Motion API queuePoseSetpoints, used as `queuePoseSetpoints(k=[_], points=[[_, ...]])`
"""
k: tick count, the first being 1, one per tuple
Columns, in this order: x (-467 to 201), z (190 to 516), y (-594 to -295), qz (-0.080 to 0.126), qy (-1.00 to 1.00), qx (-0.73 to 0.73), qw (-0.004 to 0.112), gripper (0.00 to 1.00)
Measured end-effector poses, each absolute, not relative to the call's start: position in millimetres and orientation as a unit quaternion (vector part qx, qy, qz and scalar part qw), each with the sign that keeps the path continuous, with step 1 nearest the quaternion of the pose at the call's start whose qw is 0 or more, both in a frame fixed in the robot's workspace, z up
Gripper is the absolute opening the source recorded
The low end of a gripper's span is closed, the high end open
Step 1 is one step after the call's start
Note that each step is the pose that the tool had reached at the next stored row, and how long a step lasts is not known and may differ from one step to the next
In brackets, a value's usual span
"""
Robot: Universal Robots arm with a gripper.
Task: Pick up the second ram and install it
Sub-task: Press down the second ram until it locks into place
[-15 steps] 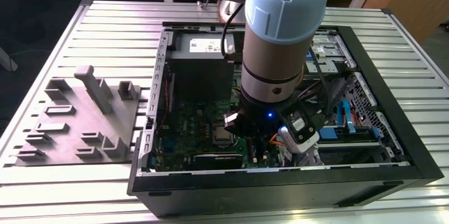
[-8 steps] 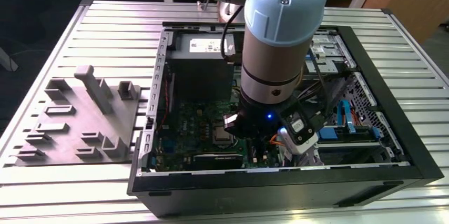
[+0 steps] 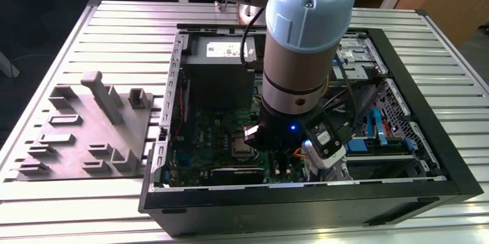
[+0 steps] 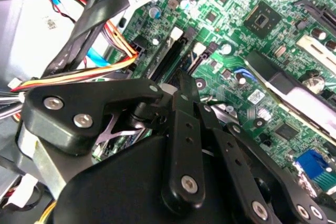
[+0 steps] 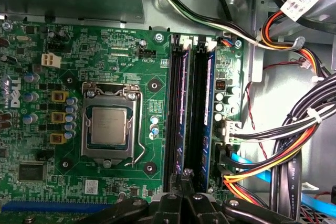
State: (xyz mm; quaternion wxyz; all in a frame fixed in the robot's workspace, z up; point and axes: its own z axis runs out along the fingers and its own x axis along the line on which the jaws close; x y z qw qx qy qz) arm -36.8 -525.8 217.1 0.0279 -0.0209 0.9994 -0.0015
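In the first wrist view two dark blue-green ram sticks stand edge-on in the motherboard's black memory slots. One ram [image 5: 181,103] lies closer to the processor socket, the other ram [image 5: 210,103] closer to the cables. My gripper [image 5: 187,174] is shut, its fingertips pressed together over the near end of the slots, right beside the stick closer to the socket. I cannot tell if it touches that stick. In the second wrist view the gripper [image 4: 185,80] points its joined tips down at the black slot rails [image 4: 170,61].
The arm [image 3: 302,55] reaches down into an open computer case [image 3: 428,158] on a slatted table. A processor socket [image 5: 107,124] sits beside the slots, with bundles of orange, yellow and black cables [image 5: 294,129] on the other side. A grey parts fixture [image 3: 84,129] stands at the exterior view's left.
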Motion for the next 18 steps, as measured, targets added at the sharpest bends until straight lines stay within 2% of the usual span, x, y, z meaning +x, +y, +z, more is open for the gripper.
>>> queuePoseSetpoints(k=[10,18], points=[[-36.7,218.0,-525.5,0.000,0.999,-0.021,0.028,0.10],[-36.8,235.1,-525.6,-0.001,0.999,-0.021,0.028,0.10]])
